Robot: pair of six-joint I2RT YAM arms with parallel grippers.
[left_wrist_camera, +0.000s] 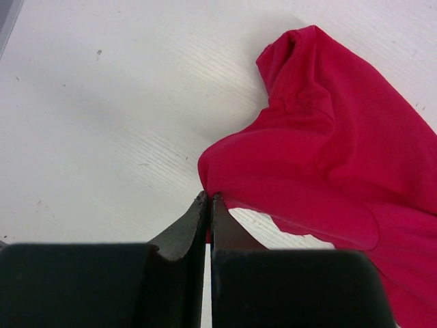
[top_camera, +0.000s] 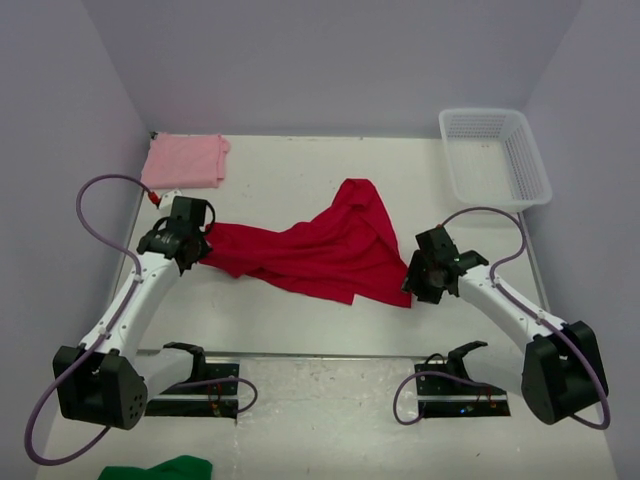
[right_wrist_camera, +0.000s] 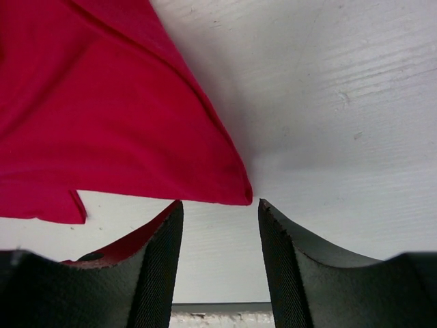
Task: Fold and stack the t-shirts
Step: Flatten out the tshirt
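The red t-shirt lies crumpled across the middle of the table. My left gripper is shut on its left corner; the left wrist view shows the jaws pinched on the red cloth. My right gripper is open at the shirt's right corner; in the right wrist view the corner lies just ahead of the gap between the fingers, not gripped. The pale pink t-shirt lies folded at the back left.
A white mesh basket stands at the back right. A green cloth shows at the near bottom edge. Walls close in left, right and behind.
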